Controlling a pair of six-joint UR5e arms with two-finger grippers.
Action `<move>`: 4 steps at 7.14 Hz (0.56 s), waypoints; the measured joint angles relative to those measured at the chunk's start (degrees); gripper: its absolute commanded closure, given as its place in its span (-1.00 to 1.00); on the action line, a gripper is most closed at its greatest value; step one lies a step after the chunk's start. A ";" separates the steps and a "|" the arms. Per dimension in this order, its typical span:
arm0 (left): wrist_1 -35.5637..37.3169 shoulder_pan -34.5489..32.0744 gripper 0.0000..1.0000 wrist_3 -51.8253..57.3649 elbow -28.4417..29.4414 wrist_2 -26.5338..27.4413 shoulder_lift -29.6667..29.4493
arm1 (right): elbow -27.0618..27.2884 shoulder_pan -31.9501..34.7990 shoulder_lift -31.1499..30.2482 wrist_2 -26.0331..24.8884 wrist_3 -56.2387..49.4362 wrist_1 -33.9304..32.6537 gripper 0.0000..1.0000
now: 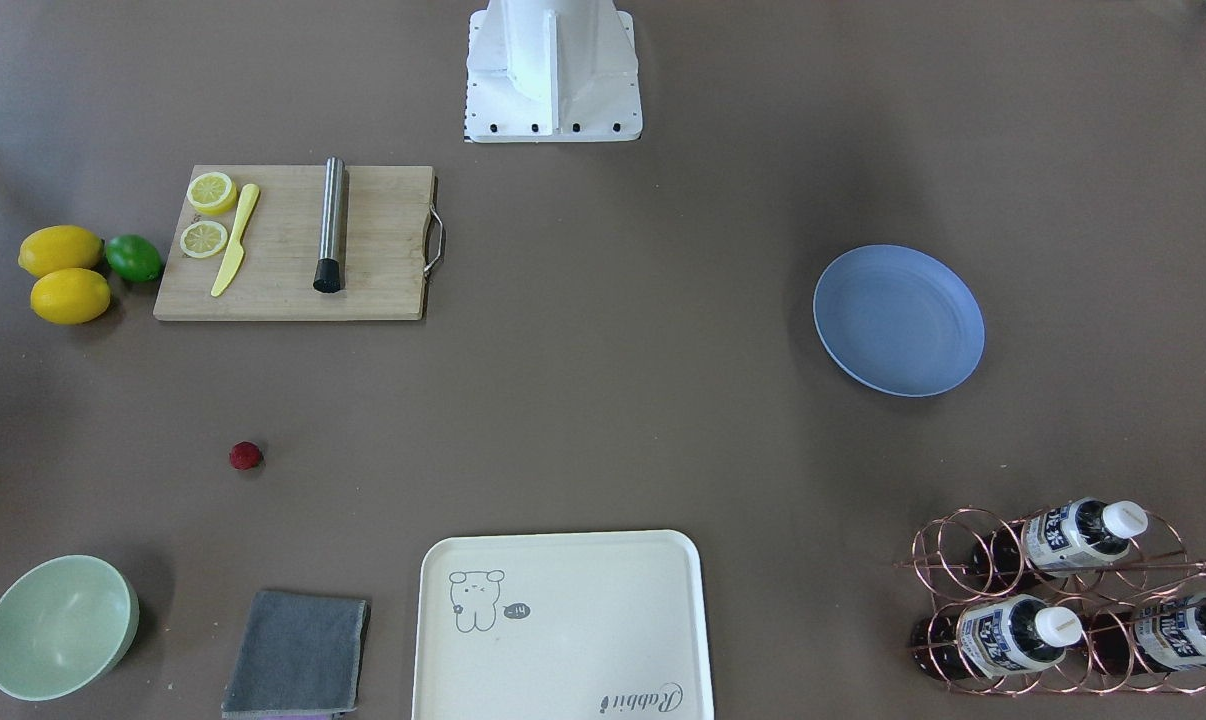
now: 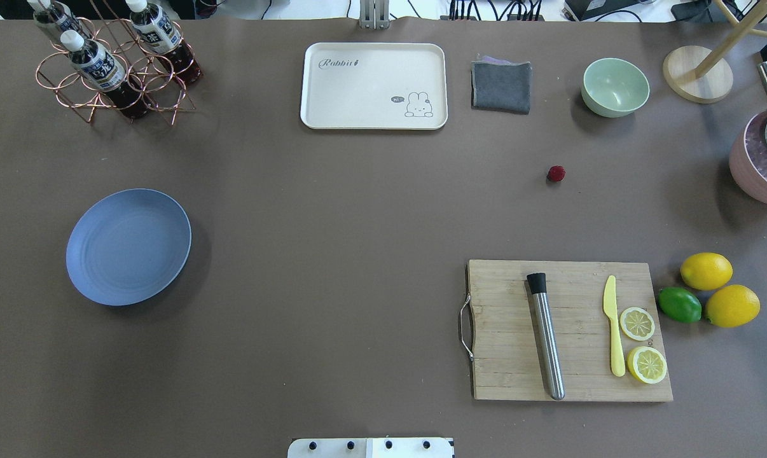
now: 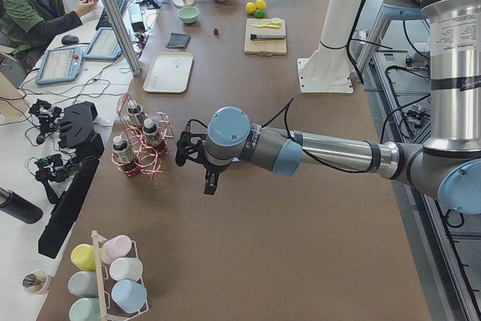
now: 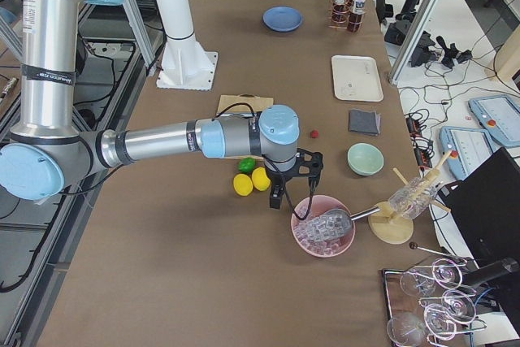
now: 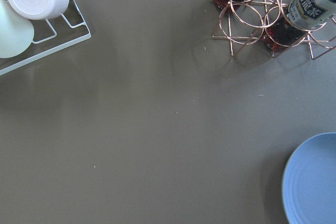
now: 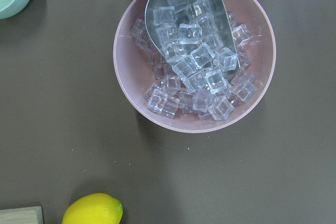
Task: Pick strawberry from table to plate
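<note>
On the cream tray [image 2: 371, 70] I read "Rabbit"; the strawberry [image 2: 556, 173] looked tiny, dark red, bumpy. I couldn't tell whether the left hand [image 3: 197, 171] or the right hand [image 4: 288, 199] was spread.

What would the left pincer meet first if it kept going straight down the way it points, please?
Probably just bare table: the left pincer points down, and its wrist view shows only brown surface between the bottle rack and plate.

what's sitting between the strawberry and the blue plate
Nothing: only bare table runs from the strawberry to the plate in the overhead view; the tray and cutting board sit off to either side.
</note>
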 measured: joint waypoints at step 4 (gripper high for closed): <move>-12.57 -1.17 -0.96 0.23 0.24 -0.19 4.84 | 0.94 0.08 -1.33 0.30 0.14 -0.06 -1.00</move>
